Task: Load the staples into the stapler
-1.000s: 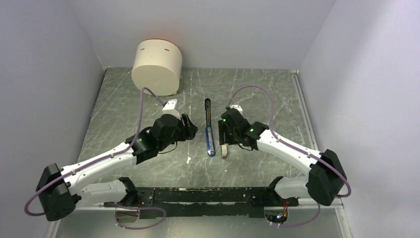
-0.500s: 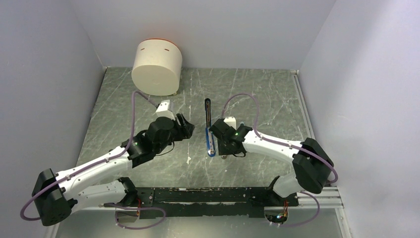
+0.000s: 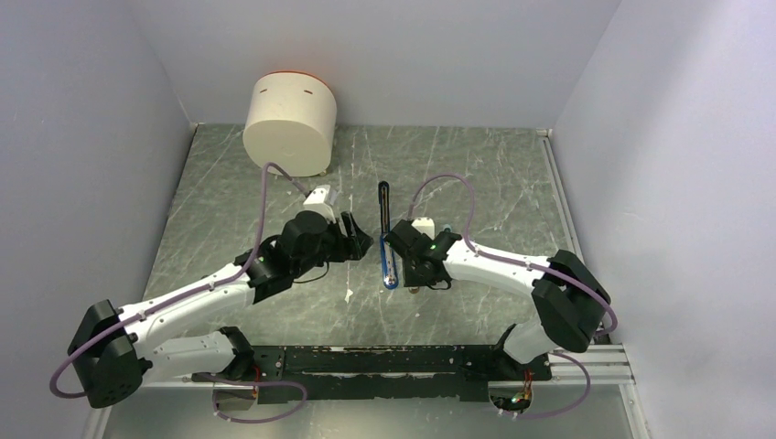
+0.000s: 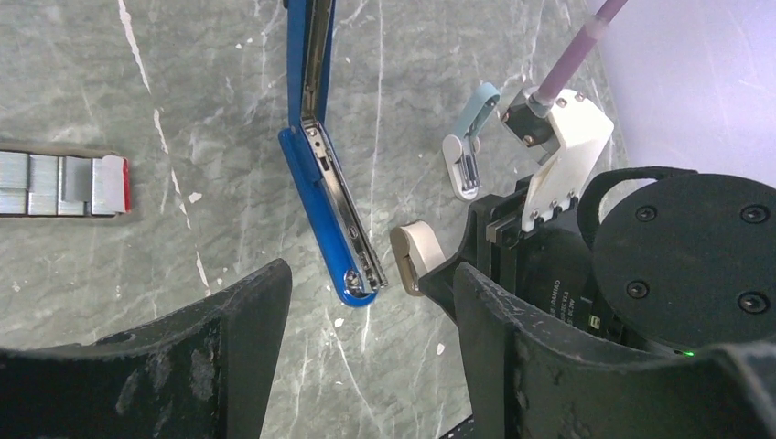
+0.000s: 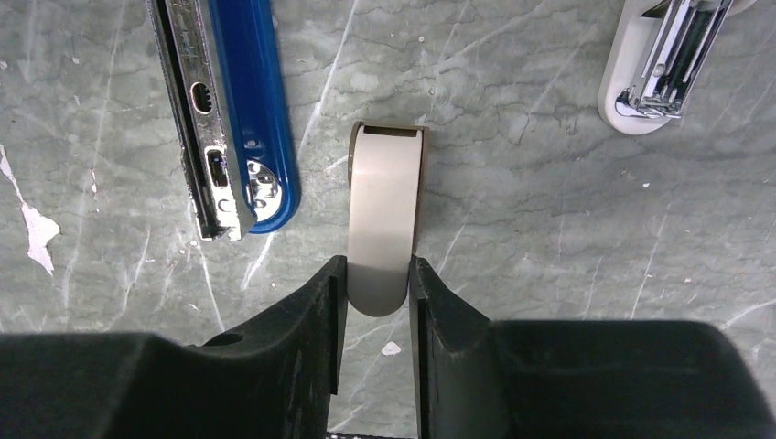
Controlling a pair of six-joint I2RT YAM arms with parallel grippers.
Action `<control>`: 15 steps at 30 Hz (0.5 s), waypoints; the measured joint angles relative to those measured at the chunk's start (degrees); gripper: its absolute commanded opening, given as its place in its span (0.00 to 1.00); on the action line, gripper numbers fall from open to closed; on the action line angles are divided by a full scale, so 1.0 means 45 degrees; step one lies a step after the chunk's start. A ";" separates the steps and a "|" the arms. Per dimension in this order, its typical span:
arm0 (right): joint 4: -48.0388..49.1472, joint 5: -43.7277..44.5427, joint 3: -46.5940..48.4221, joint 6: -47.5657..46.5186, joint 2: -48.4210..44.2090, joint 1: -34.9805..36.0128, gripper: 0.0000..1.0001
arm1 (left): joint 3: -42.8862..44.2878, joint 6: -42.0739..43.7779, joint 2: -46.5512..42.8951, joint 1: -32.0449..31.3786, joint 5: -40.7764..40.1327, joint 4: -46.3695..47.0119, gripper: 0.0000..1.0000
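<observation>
Nearest the near edge of the counter (image 3: 229,183), the R tool (image 5: 380,270) is down low over a tan oblong piece (image 5: 386,183). Its fingers (image 5: 331,306) press in on both sides of the rounded end w/ no gap showing, so it's pinching it as far as I can tell. The piece lies flat on the counter. It's a small closed stapler, so prob. it's being opened.

Just beside it, toward the left edge, lies the blue stapler (image 4: 322,212), about mid-counter. It's folded open flat and runs near-to-far: blue body at the near end w/ silver channel facing up, black top arm (image 3: 383,203) stretched toward the far edge. The channel looks bare, no staple block seen in it.

The L tool (image 3: 355,242) hovers next to the stapler on its left-edge side, jaws spread wide, nothing between them.

The staples (image 4: 62,184) sit further toward the left edge, well apart from the stapler: a red-ended box w/ silvery strips showing. The top view hides them under the L arm.

A pale-blue piece (image 4: 465,137) w/ metal insert lies beyond the R tool. A cream drum (image 3: 289,123) stands at the far-left corner.

My read: the blue stapler is open, the tan one still closed. Left to do: take a strip, drop it in the channel, swing the arm shut
</observation>
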 measured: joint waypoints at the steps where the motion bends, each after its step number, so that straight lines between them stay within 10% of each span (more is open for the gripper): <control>1: 0.0000 0.0005 -0.0005 0.0063 0.0000 0.0000 0.26 | 0.0000 0.0000 0.0049 0.0015 0.0097 0.0010 0.70; 15: 0.0923 -0.0374 -0.0607 0.0879 -0.1768 -0.0772 0.18 | -0.1248 -0.0442 0.1972 0.0029 0.3327 0.2453 0.65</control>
